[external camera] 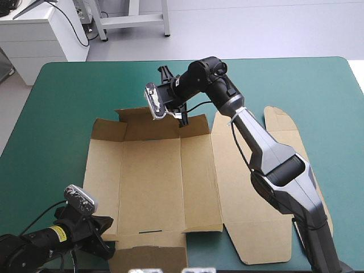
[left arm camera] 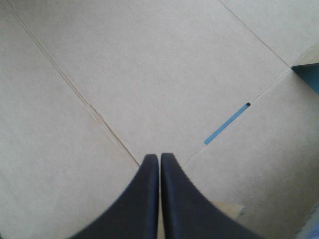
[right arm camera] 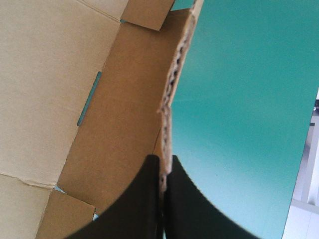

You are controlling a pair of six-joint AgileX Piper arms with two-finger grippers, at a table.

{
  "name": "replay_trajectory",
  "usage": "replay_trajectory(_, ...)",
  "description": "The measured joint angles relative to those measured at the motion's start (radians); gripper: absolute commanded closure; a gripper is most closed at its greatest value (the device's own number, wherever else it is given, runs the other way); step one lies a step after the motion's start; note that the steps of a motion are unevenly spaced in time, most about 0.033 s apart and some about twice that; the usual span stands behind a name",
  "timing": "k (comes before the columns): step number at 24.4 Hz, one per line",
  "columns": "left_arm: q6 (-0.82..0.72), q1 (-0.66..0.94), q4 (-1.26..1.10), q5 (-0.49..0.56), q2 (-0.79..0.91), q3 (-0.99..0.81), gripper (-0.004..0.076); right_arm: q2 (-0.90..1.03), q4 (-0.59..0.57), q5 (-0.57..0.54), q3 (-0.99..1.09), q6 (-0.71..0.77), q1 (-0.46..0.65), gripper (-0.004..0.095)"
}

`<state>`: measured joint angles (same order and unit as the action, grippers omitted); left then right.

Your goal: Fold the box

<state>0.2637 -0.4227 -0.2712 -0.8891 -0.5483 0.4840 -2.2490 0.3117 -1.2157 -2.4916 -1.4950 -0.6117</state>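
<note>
High view: box [external camera: 151, 182] flat, far wall [external camera: 149, 128] raised, gripped by right end effector [right arm camera: 163, 160]; left end effector [left arm camera: 159, 157] closed.

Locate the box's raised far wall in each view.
High view: the far wall stands along the box's far edge, pinched by the right end effector.
Left wrist view: not in it.
Right wrist view: the far wall is edge-on between the right end effector's fingers.
Shared landmark: the teal-green cover beyond the wall.
</note>
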Motion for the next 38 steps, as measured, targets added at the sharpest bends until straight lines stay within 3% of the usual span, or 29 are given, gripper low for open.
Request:
replay_trajectory(13, 0.0, 0.0, 0.0, 0.004, 0.0, 0.0, 0.0731, -0.013, -0.092, 0.165, 0.001, -0.028, -0.038, 0.0928)
replay_trajectory(20, -0.008, 0.0, 0.0, 0.004, 0.0, 0.0, 0.0731, -0.013, -0.059, 0.122, 0.001, 0.0, -0.04, 0.0918)
replay_trajectory(24, -0.008, 0.0, 0.0, 0.004, 0.0, 0.0, 0.0731, -0.013, -0.056, 0.119, 0.001, 0.104, -0.04, 0.0734)
replay_trajectory(27, -0.008, 0.0, 0.0, 0.004, 0.0, 0.0, 0.0731, -0.013, -0.051, 0.119, 0.001, 0.181, -0.039, 0.0382)
replay_trajectory(29, -0.008, 0.0, 0.0, 0.004, 0.0, 0.0, 0.0731, -0.013, -0.049, 0.119, 0.001, 0.2, -0.039, 0.0315)
replay_trajectory(34, -0.008, 0.0, 0.0, 0.004, 0.0, 0.0, 0.0731, -0.013, -0.051, 0.119, 0.001, 0.261, -0.039, 0.0353)
replay_trajectory(38, -0.008, 0.0, 0.0, 0.004, 0.0, 0.0, 0.0731, -0.013, -0.081, 0.107, 0.001, 0.4, -0.039, 0.0495)
